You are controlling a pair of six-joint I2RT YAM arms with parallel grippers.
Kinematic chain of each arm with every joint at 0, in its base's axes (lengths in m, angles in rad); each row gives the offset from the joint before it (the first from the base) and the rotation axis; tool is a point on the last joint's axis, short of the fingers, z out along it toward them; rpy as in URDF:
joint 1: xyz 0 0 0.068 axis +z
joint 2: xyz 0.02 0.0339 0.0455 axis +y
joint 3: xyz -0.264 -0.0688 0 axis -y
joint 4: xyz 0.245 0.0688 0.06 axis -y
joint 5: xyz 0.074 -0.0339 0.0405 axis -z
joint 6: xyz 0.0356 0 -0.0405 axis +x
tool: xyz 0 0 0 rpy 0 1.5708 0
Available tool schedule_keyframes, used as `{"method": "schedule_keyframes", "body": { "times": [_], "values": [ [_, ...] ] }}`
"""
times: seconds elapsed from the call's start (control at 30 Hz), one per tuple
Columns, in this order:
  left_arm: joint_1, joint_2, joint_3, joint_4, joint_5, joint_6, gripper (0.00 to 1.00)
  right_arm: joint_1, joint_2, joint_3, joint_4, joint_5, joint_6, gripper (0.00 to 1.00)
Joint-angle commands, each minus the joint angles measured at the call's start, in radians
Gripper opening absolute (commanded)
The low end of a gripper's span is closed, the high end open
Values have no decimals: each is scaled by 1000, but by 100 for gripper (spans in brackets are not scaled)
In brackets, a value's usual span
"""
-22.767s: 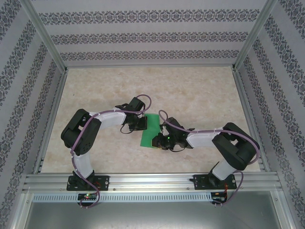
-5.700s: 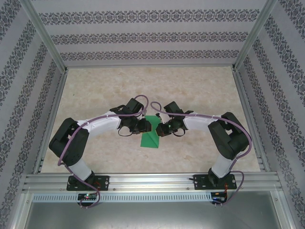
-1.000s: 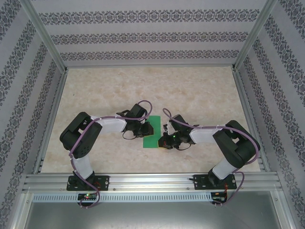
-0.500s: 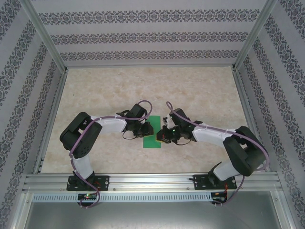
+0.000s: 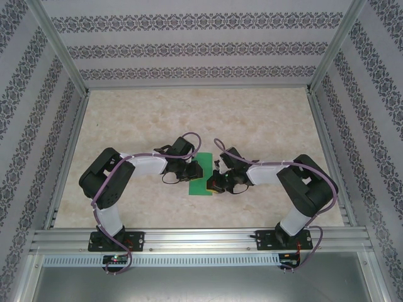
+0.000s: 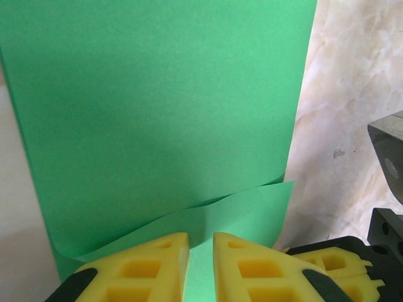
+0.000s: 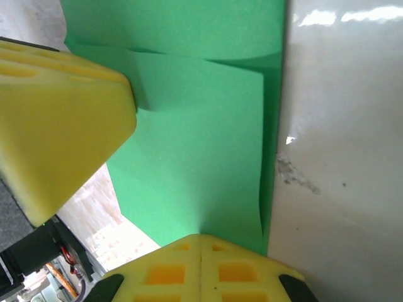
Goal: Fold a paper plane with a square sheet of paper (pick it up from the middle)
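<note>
The square sheet of paper (image 5: 201,184) is bright green and lies folded into a narrow strip on the table between the two arms. In the left wrist view the paper (image 6: 157,113) has a loose upper layer curling over a lower flap. My left gripper (image 6: 201,242) rests on the paper's left edge, its yellow fingers (image 6: 151,264) a narrow gap apart with green showing between them. My right gripper (image 7: 201,238) is shut, its joined tips pressing on the paper (image 7: 195,138) by its right edge. From above, the left gripper (image 5: 194,168) and right gripper (image 5: 214,182) flank the strip.
The marble-patterned table (image 5: 264,119) stretches far beyond the paper, ringed by patterned walls and an aluminium frame (image 5: 201,239) at the near edge. The left gripper's finger (image 7: 56,113) sits close to the right gripper, and the right gripper's finger (image 6: 334,270) lies beside the left one.
The right gripper slid along the paper's right edge, first away from the bases and then slightly back, and its elbow swung. The left arm has shifted a little.
</note>
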Motion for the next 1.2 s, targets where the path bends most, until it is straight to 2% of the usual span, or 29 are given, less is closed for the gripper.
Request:
{"method": "schedule_keyframes", "body": {
  "times": [0.0,0.33,0.5,0.63,0.73,0.9,1.17],
  "values": [
    [-6,5,-11,-56,-64,18,21,0,-40,-47,-104,54,2,0],
    [-6,6,-8,-60,-65,21,21,-4,-124,-130,-157,68,-9,0],
    [-7,8,-1,-62,-53,30,21,-9,-223,-67,-203,70,-8,2],
    [-6,8,7,-68,-54,35,21,-5,-248,-27,-173,56,8,2],
    [-6,12,13,-69,-49,35,21,-4,-215,-3,-77,32,37,3],
    [-7,10,19,-73,-47,37,21,15,-87,74,-64,4,26,3],
    [-7,-12,36,-76,-40,47,24,11,49,-16,9,7,42,0]
  ]
}}
